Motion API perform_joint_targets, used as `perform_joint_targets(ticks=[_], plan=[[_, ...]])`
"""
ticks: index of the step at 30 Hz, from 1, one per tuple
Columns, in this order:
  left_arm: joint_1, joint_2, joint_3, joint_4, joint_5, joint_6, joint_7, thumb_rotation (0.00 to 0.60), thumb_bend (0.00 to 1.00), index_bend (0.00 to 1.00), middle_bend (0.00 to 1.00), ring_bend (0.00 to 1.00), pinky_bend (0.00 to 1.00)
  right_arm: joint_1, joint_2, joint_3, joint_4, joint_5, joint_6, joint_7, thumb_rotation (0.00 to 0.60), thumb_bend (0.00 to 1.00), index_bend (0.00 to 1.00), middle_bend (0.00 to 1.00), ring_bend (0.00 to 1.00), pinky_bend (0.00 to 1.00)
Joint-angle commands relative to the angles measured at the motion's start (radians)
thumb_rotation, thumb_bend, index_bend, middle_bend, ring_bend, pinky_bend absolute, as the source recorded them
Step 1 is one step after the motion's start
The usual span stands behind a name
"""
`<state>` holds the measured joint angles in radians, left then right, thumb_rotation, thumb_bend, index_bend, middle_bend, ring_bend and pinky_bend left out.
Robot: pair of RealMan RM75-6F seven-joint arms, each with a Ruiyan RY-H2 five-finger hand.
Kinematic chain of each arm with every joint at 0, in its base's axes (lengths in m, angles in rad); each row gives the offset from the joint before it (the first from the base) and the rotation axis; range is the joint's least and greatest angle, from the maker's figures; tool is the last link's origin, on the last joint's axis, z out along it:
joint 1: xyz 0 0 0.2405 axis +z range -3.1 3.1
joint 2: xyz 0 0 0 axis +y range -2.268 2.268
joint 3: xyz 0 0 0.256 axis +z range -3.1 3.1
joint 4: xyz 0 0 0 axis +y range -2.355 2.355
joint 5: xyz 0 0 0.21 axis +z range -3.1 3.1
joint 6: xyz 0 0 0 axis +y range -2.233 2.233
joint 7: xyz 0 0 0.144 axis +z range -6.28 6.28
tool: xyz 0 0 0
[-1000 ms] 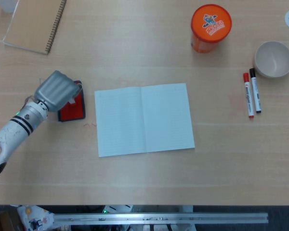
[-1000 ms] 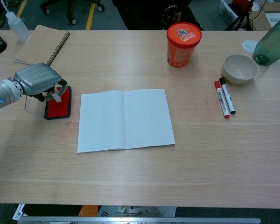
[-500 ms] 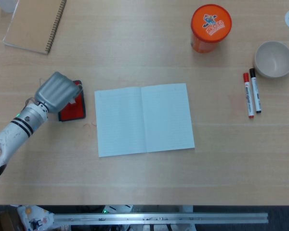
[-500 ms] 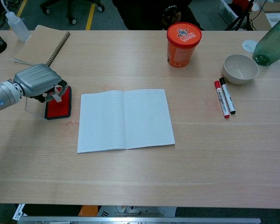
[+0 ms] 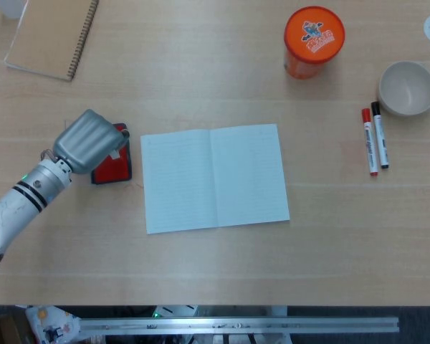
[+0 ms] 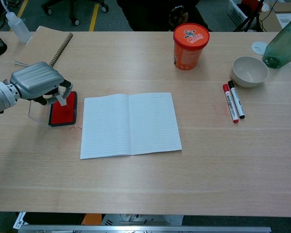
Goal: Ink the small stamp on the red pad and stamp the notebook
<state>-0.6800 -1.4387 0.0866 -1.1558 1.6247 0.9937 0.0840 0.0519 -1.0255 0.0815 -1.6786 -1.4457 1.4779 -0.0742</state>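
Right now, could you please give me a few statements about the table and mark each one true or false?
1. The notebook lies open. True.
2. The left hand hovers over the notebook. False: it is over the red ink pad, beside the notebook.
3. Two markers lie beside the bowl. True.
4. The orange tub lies on its side. False: it stands upright with its lid on.
5. The right hand is over the bowl. False: it is out of both views.

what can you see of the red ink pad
The red ink pad is a small flat rectangle with a red inked face in a dark rim. It lies flat on the wooden table, just left of the open notebook and apart from it. The left robot hand hangs over its upper end, hiding part of it; contact cannot be told.
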Motion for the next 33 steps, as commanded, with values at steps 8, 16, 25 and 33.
perform_joint_targets(ticks=[8,16,25,33], plan=[[0.023,0.072,0.012,-0.221,0.039,0.051,0.150,0.600,0.37,0.59,0.94,0.88,0.84,0.006,0.000,-0.001,0.012,-0.004,-0.008,0.013,0.600,0.20,0.19,0.32,0.28,0.35],[0.029,0.020,0.011,-0.274,0.065,0.054,0.236,0.600,0.37,0.59,0.94,0.88,0.84,0.001,0.006,-0.003,0.019,-0.001,-0.007,0.023,0.600,0.20,0.19,0.32,0.28,0.35],[0.044,-0.079,-0.004,-0.240,0.060,0.066,0.276,0.600,0.37,0.59,0.94,0.88,0.84,-0.008,0.006,-0.008,0.027,0.006,-0.004,0.033,0.600,0.20,0.19,0.32,0.28,0.35],[0.060,-0.154,-0.001,-0.180,0.047,0.056,0.317,0.600,0.37,0.59,0.94,0.88,0.84,-0.020,0.009,-0.010,0.036,0.013,0.004,0.046,0.600,0.20,0.19,0.32,0.28,0.35]])
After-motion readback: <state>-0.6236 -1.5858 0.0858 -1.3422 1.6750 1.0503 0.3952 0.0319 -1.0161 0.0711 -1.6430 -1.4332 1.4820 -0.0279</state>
